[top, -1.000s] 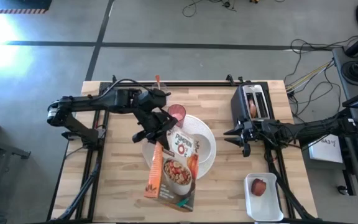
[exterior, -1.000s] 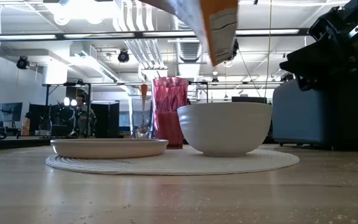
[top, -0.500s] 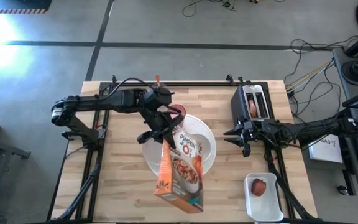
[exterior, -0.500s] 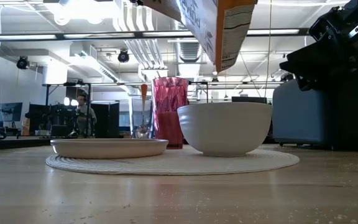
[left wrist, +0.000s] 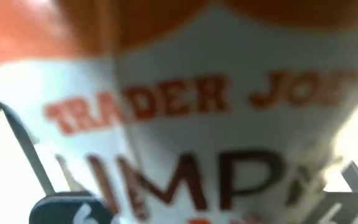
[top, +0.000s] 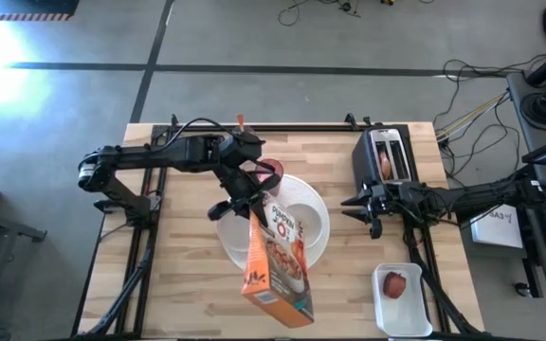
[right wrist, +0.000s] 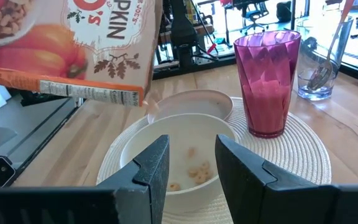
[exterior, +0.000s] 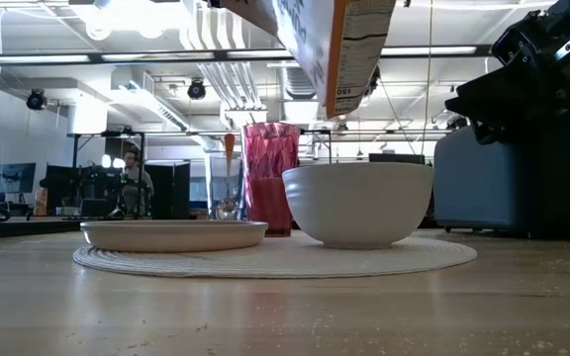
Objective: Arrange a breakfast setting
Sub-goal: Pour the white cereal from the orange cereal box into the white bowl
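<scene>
My left gripper (top: 243,202) is shut on an orange-and-white cereal box (top: 278,270), which slants above the placemat. The box also shows in the low view (exterior: 330,44) and the right wrist view (right wrist: 73,43). A white bowl (right wrist: 179,152) with a few cereal rings stands on the large round woven placemat (top: 318,248). A shallow white plate stands to its left, and the pink tumbler (right wrist: 267,84) behind it. The orange-handled spoon (right wrist: 328,50) stands in a clear glass. My right gripper (top: 356,206) is open beside the toaster. My left gripper pinches the cereal box between its two fingers near the box's far, lower end (top: 257,216), coming from the table's left. One finger (left wrist: 67,210) shows beside the printed face; the box hides the rest. The box is lifted clear and tilted, its lower corner (right wrist: 143,98) above the bowl.
The black toaster (top: 387,156) with a bagel (top: 385,164) in its slot stands at the far right. A white rectangular tray (top: 401,301) with the red apple (top: 396,284) lies at the near right. Bare wood lies at the near left.
My left gripper has gone a little toward the table's right edge, over the placemat, and has turned. The cereal box has swung with it, its raised near end going right, so its narrow orange side now faces up more.
</scene>
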You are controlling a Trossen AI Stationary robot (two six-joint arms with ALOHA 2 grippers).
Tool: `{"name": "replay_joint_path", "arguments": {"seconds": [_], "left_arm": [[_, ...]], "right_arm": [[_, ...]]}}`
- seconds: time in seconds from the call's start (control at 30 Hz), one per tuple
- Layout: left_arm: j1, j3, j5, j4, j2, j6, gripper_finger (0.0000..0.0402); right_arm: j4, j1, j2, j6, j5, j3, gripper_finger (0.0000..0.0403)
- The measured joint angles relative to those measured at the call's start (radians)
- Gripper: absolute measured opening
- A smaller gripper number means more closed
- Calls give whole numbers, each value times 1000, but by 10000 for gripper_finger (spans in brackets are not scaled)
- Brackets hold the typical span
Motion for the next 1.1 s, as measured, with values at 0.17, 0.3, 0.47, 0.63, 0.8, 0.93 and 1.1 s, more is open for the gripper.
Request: {"name": "replay_joint_path", "arguments": {"seconds": [0.17, 0.3, 0.47, 0.63, 0.8, 0.93, 1.1], "left_arm": [[0, 0, 6, 19, 1, -77, 0], [0, 0, 5, 25, 1, -81, 0], [0, 0, 20, 25, 1, -94, 0], [0, 0, 22, 25, 1, -100, 0], [3, 0, 18, 21, 1, -110, 0], [4, 0, 9, 26, 7, -122, 0], [14, -2, 2, 58, 27, -128, 0]], "right_arm": [[0, 0, 0, 0, 0, 0, 121], [0, 0, 0, 0, 0, 0, 121], [0, 0, 0, 0, 0, 0, 121], [0, 0, 0, 0, 0, 0, 121], [0, 0, 0, 0, 0, 0, 121], [0, 0, 0, 0, 0, 0, 121], [0, 0, 0, 0, 0, 0, 121]]}}
